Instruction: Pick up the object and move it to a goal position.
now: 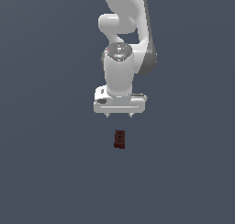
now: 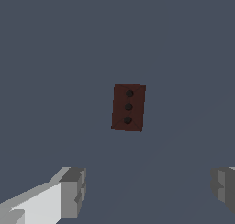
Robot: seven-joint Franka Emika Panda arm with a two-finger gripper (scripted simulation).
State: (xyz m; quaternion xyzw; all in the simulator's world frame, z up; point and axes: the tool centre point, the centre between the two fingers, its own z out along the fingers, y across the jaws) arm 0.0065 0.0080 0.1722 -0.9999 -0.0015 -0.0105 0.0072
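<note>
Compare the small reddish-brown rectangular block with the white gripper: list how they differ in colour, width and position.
Colour: the small reddish-brown rectangular block is dark, with three dark dots on one face; the white gripper is pale with grey fingers.
Width: the block is narrower than the gripper.
Position: the block lies below the gripper, apart from it; the gripper is open, holding nothing.
Shared: in the exterior view both are roughly centred.

Small reddish-brown rectangular block (image 2: pixel 128 107): matt, faintly mottled face. White arm gripper (image 1: pixel 119 114): smooth, plastic-looking, slight gloss. Grey fingertip pads (image 2: pixel 73 192): matt.
</note>
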